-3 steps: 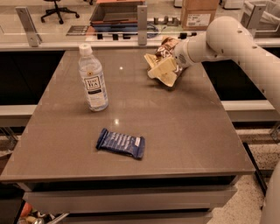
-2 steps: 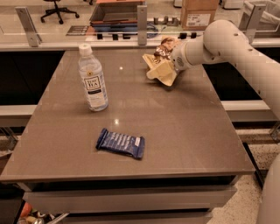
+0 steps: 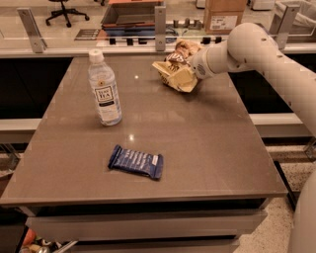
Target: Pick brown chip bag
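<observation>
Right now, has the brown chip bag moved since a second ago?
Yes. The brown chip bag, with the end effector against its right side, has shifted slightly left toward the clear bottle, which stayed put.

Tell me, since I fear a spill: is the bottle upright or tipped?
Upright: the bottle stands on its base, cap on top; the gripper is at the chip bag.

Gripper [image 3: 191, 65] at far side of table [image 3: 207, 158], pressed against brown chip bag [image 3: 176, 75]; its working end was hidden behind wrist and crumpled bag. Bag's lettering was unreadable. Arm [image 3: 269, 57] was cut off by right edge. Fine print on bottle [image 3: 104, 89] and blue wrapped bar [image 3: 136, 161] was too small to read. Office chair [image 3: 65, 10] and cardboard box [image 3: 223, 15] were cropped by top edge.
</observation>
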Robot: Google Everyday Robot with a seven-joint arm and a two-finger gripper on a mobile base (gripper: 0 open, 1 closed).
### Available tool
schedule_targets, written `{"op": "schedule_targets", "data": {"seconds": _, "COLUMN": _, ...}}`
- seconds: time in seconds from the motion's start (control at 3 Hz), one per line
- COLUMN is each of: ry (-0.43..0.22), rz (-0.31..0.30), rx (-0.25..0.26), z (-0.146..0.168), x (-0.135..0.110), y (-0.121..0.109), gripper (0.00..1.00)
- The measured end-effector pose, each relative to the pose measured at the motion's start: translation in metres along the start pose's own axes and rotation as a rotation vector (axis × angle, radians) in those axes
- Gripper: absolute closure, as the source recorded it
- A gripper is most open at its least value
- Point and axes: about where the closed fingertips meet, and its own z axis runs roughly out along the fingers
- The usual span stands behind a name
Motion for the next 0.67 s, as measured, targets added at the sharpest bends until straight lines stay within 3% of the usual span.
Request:
{"op": "schedule_targets", "data": {"seconds": 0.33, "ry": 0.000, "rz": 0.000, "rx": 0.000, "z": -0.0010, "x": -0.0016, "y": -0.0001, "gripper": 0.86}}
{"op": "schedule_targets", "data": {"seconds": 0.67, "ry": 0.000, "rz": 0.000, "rx": -0.001, "z": -0.0026, "x": -0.0041, "y": -0.0005, "gripper": 1.00}}
